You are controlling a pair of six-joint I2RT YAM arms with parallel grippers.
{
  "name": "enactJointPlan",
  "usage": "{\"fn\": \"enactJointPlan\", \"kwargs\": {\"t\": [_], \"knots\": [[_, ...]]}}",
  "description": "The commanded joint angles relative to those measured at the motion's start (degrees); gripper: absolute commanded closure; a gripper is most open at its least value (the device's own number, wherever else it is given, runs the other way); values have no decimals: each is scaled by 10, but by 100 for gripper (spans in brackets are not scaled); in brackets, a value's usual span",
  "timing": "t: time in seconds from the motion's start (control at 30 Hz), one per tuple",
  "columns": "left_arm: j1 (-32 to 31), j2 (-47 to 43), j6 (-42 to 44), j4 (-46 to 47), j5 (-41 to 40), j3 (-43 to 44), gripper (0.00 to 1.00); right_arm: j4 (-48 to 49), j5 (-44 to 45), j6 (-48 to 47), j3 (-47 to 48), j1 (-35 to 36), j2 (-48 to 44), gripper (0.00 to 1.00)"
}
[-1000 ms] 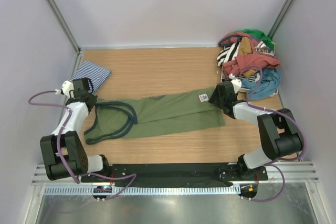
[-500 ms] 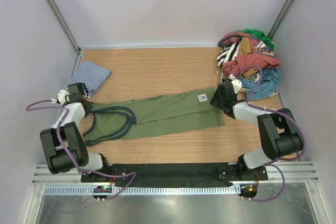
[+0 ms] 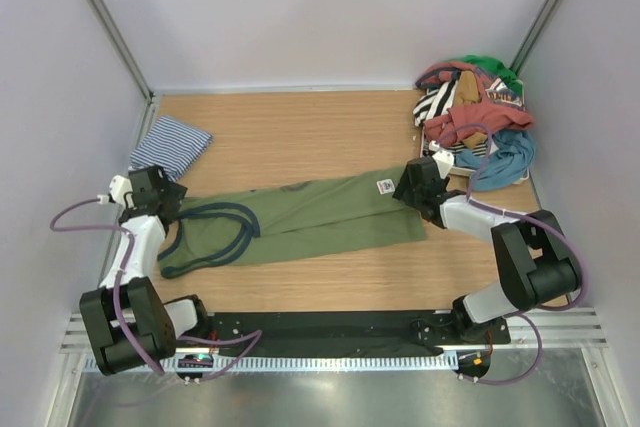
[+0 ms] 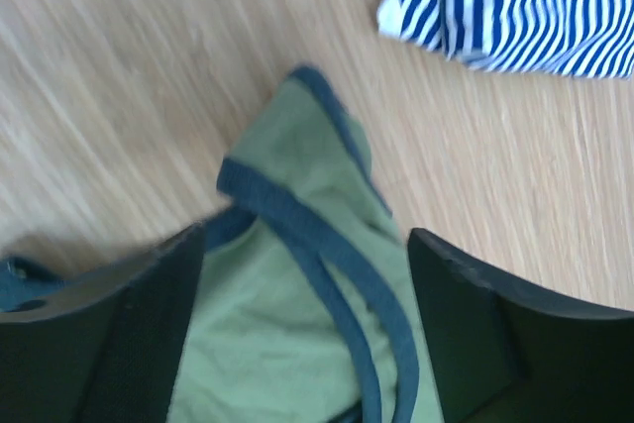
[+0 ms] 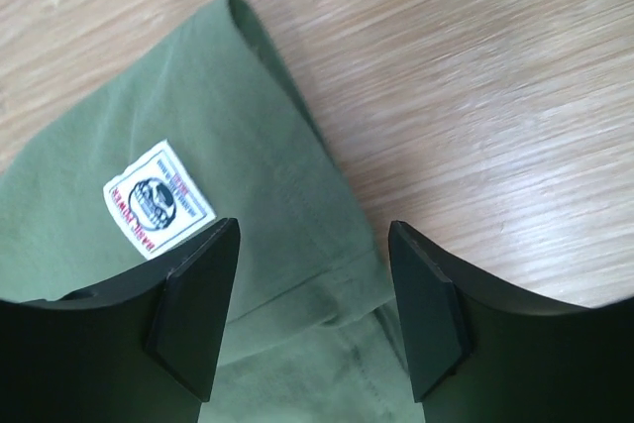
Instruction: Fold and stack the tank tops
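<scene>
Now left gripper (image 4: 302,245) gapes empty over olive tank top (image 3: 320,217) straps (image 4: 297,220), right gripper (image 5: 312,235) likewise at its hem (image 5: 342,269); regrip w/ even bites, prob. fold hem-to-straps

One white sewn label (image 5: 158,200) sits on the olive green tank top (image 5: 248,136), at its three o'clock end. It carries a dark emblem and red lettering, too small to read.

table (image 3: 300,127) wood | on it: olive top (image 3: 320,217), striped top (image 3: 172,144), clothes pile (image 3: 470,117)
</scene>
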Motion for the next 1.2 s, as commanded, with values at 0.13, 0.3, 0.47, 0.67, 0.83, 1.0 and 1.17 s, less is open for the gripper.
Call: {"fn": "enactJointPlan", "kwargs": {"t": [0.13, 0.3, 0.47, 0.67, 0.83, 1.0, 1.17], "knots": [[-22, -61, -125, -149, -44, -23, 0, -16, 63, -18, 43, 50, -2, 27], [-22, -51, -154, -302, -106, 41, 0, -16, 61, -18, 40, 50, -8, 26], [-22, -37, -156, -348, -91, 48, 0, -16, 62, -18, 41, 50, -9, 26], [-21, -40, -170, -340, -108, 9, 0, -16, 57, -16, 41, 50, -11, 26], [-22, -11, -183, -290, -94, -14, 1, -15, 52, -16, 37, 50, -16, 26], [-22, 58, -188, -245, -93, -7, 0, -9, 46, -17, 34, 50, -15, 27], [-21, 73, -203, -195, -127, -5, 0, -5, 42, -19, 33, 49, -11, 27]]}}
